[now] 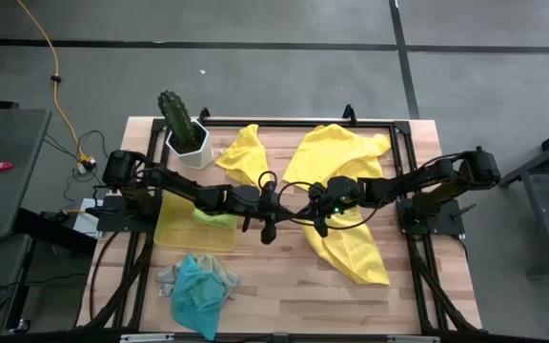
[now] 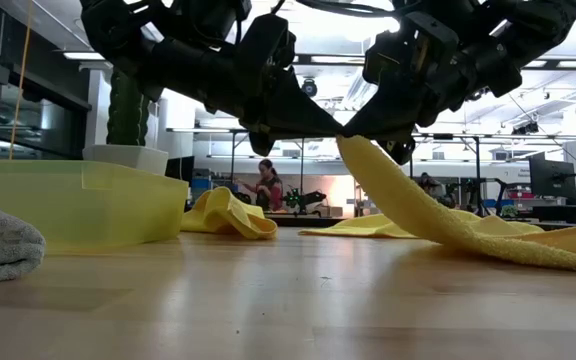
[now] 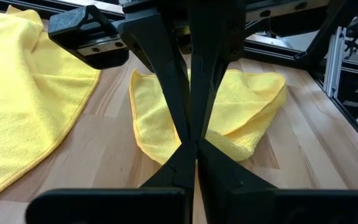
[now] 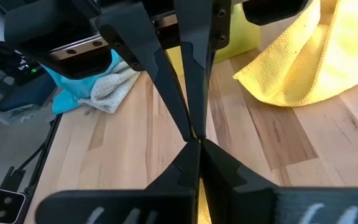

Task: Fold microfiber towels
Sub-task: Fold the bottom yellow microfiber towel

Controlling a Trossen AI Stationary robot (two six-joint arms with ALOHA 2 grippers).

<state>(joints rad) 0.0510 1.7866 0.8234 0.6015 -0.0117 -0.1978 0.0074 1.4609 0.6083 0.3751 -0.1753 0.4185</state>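
left gripper (image 1: pixel 267 232): centre of the high view, just left of the right gripper, above bare wood; fingers (image 3: pixel 185 118) pressed together, with no cloth visible between them in its wrist view.
right gripper (image 1: pixel 321 227): centre of the high view, over the edge of the lower large yellow towel; fingers (image 4: pixel 188 106) clenched, a sliver of yellow at their tips; in the low view the towel rises from the table to this gripper.
two large yellow towels (image 1: pixel 343 205): right of centre in the high view, one lying at the upper middle of the table, the other at the lower right, partly lifted off the wood.
small yellow towel (image 1: pixel 244 154): crumpled, upper middle of the high view, just right of the white pot.
lime green towel (image 1: pixel 215 219): inside the yellow tray (image 1: pixel 184 233), at its right side, partly under the left arm.
turquoise towel (image 1: pixel 196 291): lower left of the high view, lying on the grey towel (image 1: pixel 167 280).
cactus (image 1: pixel 176 116): in the white pot (image 1: pixel 191 149), upper left of the table (image 1: pixel 274 286).
person (image 2: pixel 266 187): far background, centre of the low view.
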